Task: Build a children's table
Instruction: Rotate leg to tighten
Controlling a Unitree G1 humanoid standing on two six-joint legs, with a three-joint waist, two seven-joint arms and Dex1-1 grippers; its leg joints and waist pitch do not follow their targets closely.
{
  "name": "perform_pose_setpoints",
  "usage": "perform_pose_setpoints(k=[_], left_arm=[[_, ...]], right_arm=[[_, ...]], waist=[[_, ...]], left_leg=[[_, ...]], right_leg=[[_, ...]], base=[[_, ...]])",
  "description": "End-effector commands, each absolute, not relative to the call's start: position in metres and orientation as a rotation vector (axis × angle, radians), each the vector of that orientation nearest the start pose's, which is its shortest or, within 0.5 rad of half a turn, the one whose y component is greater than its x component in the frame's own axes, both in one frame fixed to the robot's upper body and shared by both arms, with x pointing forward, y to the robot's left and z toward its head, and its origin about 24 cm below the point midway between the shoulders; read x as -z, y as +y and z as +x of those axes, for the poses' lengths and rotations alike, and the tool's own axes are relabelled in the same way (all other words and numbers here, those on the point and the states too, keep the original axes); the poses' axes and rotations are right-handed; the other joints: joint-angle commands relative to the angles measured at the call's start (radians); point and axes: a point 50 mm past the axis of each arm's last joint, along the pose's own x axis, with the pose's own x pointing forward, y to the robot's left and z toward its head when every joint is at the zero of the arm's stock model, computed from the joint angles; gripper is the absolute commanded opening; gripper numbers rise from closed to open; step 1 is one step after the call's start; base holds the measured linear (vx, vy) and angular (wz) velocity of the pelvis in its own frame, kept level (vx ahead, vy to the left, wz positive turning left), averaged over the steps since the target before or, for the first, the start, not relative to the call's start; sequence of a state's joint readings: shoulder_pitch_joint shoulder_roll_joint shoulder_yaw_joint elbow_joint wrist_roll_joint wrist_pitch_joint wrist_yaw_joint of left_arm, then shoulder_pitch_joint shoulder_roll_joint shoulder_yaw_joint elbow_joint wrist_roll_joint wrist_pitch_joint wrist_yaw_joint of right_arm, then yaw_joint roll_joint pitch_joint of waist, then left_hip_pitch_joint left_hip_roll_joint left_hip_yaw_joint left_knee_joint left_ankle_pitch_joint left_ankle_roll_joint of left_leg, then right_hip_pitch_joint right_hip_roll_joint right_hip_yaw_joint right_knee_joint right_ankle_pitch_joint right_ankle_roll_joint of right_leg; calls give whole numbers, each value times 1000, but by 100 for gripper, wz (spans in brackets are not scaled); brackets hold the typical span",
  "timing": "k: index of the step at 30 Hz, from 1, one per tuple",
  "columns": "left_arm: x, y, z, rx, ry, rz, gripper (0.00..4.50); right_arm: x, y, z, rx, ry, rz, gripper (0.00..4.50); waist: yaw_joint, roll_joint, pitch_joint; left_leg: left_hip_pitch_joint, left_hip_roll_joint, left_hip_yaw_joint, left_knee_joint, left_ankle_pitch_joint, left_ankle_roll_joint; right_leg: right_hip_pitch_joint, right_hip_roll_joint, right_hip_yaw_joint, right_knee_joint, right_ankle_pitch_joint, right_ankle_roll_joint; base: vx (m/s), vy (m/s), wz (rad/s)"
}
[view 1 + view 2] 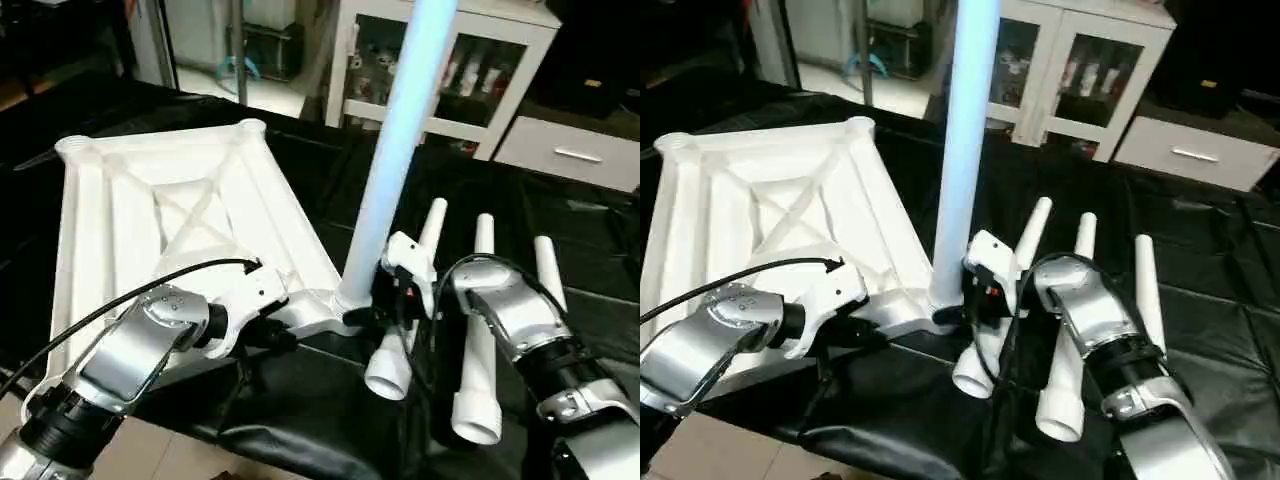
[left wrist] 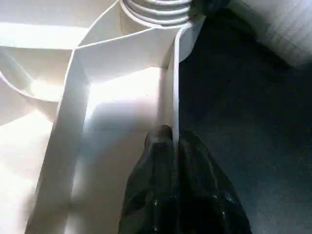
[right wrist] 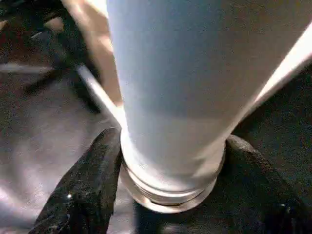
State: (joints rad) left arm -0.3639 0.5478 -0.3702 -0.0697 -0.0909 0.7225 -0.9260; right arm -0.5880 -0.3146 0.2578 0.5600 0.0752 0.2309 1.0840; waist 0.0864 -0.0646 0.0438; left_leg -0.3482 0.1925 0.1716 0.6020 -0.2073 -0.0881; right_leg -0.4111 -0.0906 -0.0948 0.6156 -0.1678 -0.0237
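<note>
While the left gripper [image 2: 168,141] pinches the rim wall of the upturned white tabletop [image 1: 150,215] to steady it, the right gripper [image 3: 168,165] straddles the base of the upright leg [image 1: 395,150], its fingers [image 3: 92,161] on either flank — probably to seat it in the corner socket [image 2: 161,9] just ahead of the left gripper. Three spare legs [image 1: 478,330] lie beside the right gripper on black cloth [image 1: 300,400]; four legs, one top.
</note>
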Motion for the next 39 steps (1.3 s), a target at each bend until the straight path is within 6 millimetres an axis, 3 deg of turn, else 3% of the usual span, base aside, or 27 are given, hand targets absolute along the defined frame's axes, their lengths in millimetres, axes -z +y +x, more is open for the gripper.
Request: perform_pose_setpoints(k=[1, 4, 6, 8, 10, 11, 13, 16, 17, 19, 22, 24, 25, 28, 31, 34, 35, 36, 38, 39], left_arm=[[-65, 123, 271, 1118, 607, 359, 0], [-63, 117, 285, 1015, 588, 328, 0], [-63, 115, 290, 974, 584, 316, 0], [-63, 110, 306, 835, 581, 278, 0], [-63, 109, 311, 785, 578, 273, 0], [-65, 106, 321, 695, 554, 270, 0], [-66, 100, 329, 633, 530, 273, 0], [-66, 91, 332, 614, 516, 268, 0], [-66, 90, 332, 615, 515, 268, 0], [-66, 86, 330, 621, 514, 265, 0], [-65, 89, 329, 622, 518, 260, 0], [-64, 91, 328, 623, 523, 251, 0], [-63, 93, 327, 630, 523, 250, 0], [-61, 99, 322, 678, 532, 256, 0], [-60, 100, 315, 737, 545, 219, 0], [-57, 106, 303, 837, 571, 247, 0], [-55, 108, 299, 864, 583, 248, 0], [-55, 109, 297, 879, 591, 246, 0], [-56, 110, 290, 957, 591, 267, 0], [-56, 112, 286, 987, 598, 275, 0]], right_arm=[[-51, -114, 327, -1109, 410, -225, 269], [-44, -98, 333, -975, 412, -205, 268], [-41, -92, 336, -913, 413, -182, 268], [-37, -79, 342, -750, 405, -122, 268], [-36, -76, 344, -694, 402, -101, 268], [-32, -71, 349, -551, 404, -56, 267], [-27, -66, 351, -418, 412, -11, 267], [-23, -54, 349, -367, 420, 11, 267], [-23, -52, 348, -363, 421, 17, 267], [-29, -36, 347, -437, 386, 42, 267], [-37, -29, 346, -518, 344, 114, 267], [-43, -31, 348, -538, 295, 109, 267], [-45, -34, 350, -539, 269, 99, 323], [-51, -52, 355, -552, 240, 79, 347], [-55, -68, 358, -590, 247, 66, 377], [-58, -90, 354, -769, 295, -6, 386], [-59, -96, 352, -826, 305, -37, 409], [-60, -101, 350, -860, 310, -57, 419], [-62, -112, 345, -949, 326, -106, 425], [-64, -118, 342, -996, 329, -136, 425]], waist=[[-1, 10, -51], [-4, 9, -52], [-8, 9, -53], [-13, 10, -55], [-12, 11, -56], [-14, 11, -55], [-14, 14, -58], [-10, 14, -61], [-9, 9, -62], [-5, 9, -65], [-1, 7, -61], [0, 7, -60], [0, 7, -61], [-5, 6, -61], [-9, 9, -60], [-7, 11, -59], [-7, 9, -58], [-2, 14, -56], [4, 12, -55], [6, 17, -55]], left_leg=[[-5, 38, -14, -83, -204, -14], [1, 34, -12, -82, -221, -16], [-3, 34, -14, -85, -208, -27], [0, 33, -12, -83, -203, -32], [3, 33, -13, -83, -206, -33], [-1, 34, -12, -84, -199, -30], [4, 32, -12, -83, -203, -41], [-2, 32, -11, -83, -166, -31], [-1, 32, -9, -83, -161, -26], [-1, 32, -8, -80, -124, -11], [-3, 32, -5, -81, -125, 10], [-3, 33, -5, -82, -131, 10], [-3, 33, -5, -81, -126, 8], [-10, 33, -6, -81, -113, 22], [-6, 35, -6, -79, -115, 32], [-6, 35, -6, -78, -115, 46], [-7, 38, -5, -78, -110, 55], [-4, 38, -5, -78, -118, 55], [-3, 40, -4, -78, -114, 55], [-1, 38, -5, -78, -130, 52]], right_leg=[[57, -63, 55, -77, -338, -158], [49, -60, 56, -82, -354, -148], [53, -61, 55, -80, -351, -143], [48, -61, 56, -80, -340, -145], [48, -62, 55, -81, -337, -146], [48, -61, 56, -79, -317, -146], [44, -62, 55, -80, -319, -140], [50, -58, 55, -67, -211, -145], [50, -58, 54, -67, -202, -145], [53, -59, 55, -58, -143, -155], [56, -61, 56, -61, -154, -156], [55, -64, 56, -64, -178, -153], [54, -63, 56, -64, -179, -152], [58, -60, 56, -60, -146, -160], [58, -62, 55, -62, -157, -172], [60, -59, 55, -63, -162, -182], [60, -62, 56, -63, -160, -185], [58, -60, 55, -65, -172, -189], [56, -62, 57, -64, -175, -194], [56, -60, 55, -66, -193, -197]], base=[[0, 0, 0], [0, 0, 0], [0, 0, 0], [0, 0, 0], [0, 0, 0], [0, 0, 0], [0, 0, 0], [0, 0, 0], [0, 0, 0], [0, 0, 0], [0, 0, 0], [0, 0, 0], [0, 0, 0], [0, 0, 0], [0, 0, 0], [0, 0, 0], [0, 0, 0], [0, 0, 0], [0, 0, 0], [0, 0, 0]])
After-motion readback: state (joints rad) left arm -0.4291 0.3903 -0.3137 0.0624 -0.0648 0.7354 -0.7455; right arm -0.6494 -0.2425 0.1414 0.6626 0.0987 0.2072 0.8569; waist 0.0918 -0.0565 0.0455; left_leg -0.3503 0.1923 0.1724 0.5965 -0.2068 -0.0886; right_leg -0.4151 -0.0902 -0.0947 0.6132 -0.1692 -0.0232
